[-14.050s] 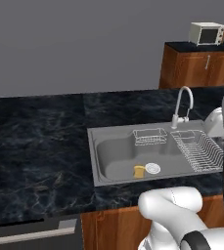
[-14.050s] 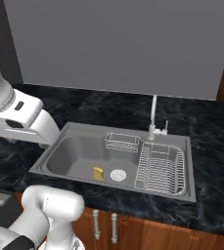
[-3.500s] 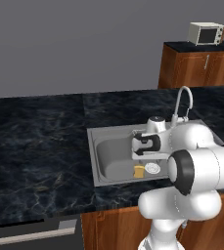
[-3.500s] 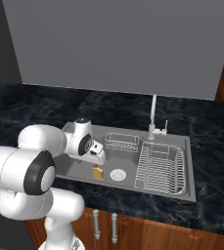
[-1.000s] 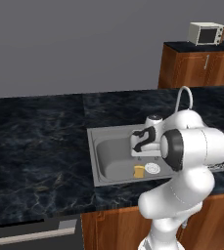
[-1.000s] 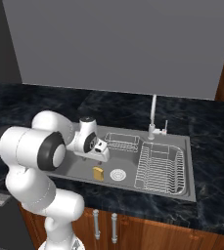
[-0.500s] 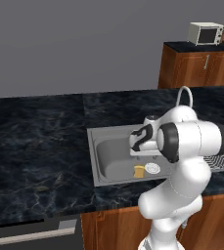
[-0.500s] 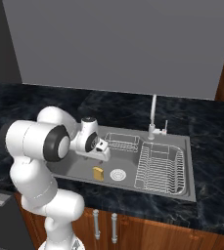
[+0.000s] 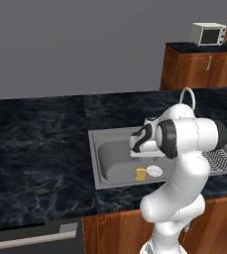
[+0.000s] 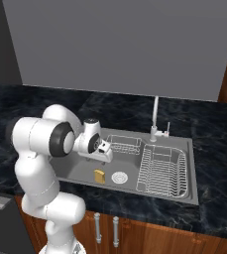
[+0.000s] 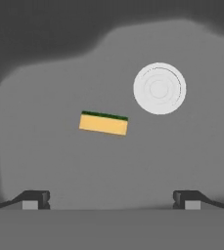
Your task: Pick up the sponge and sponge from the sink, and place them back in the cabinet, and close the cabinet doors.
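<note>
The small yellow sponge with a dark green scouring face (image 11: 103, 122) stood on edge on the floor of the grey steel sink (image 9: 110, 168), just beside the round white drain (image 11: 159, 88). The fingers (image 11: 35, 199) hung apart above it, holding nothing. No writing was legible anywhere.

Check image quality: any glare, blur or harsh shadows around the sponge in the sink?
Hand view: the sponge is sharp, with flat, even light, no glare on the drain, and the basin's far wall dark. Left base view: the sponge is small and soft-edged, unshaded by the arm. Right base view: the sink rim is evenly lit, without highlights.
</note>
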Robot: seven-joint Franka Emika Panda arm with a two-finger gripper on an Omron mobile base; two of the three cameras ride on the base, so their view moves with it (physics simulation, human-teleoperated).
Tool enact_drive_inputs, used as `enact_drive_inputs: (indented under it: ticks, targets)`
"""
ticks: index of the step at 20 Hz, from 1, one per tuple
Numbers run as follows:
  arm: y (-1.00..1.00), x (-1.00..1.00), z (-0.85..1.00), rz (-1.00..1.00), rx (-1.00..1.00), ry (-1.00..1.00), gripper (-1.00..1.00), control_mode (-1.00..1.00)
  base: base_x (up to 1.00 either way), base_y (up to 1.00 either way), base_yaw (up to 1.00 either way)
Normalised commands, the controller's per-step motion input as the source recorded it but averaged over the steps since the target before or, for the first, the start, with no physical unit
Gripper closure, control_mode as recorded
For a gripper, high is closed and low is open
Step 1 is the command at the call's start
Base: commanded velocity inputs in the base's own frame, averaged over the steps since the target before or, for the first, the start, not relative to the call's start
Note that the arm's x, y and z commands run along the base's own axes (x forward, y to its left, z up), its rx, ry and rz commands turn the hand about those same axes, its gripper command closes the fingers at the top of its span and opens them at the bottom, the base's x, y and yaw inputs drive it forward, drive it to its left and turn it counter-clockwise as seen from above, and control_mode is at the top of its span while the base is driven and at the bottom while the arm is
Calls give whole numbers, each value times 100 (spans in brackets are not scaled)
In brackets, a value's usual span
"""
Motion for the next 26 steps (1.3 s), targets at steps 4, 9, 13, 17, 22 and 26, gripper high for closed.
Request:
enact_drive_inputs:
  ticks: [4,9,13,17,22,26]
  targets:
    - [0,11,-10,0,0,0,-100,-100,0,0,0]
    - [0,6,-20,0,0,0,-100,-100,0,0,0]
    - [0,14,-21,0,0,0,-100,-100,0,0,0]
    - [0,14,-21,0,0,0,-100,-100,0,0,0]
    - [0,14,-20,0,0,0,-100,-100,0,0,0]
    - [0,16,-14,0,0,0,-100,-100,0,0,0]
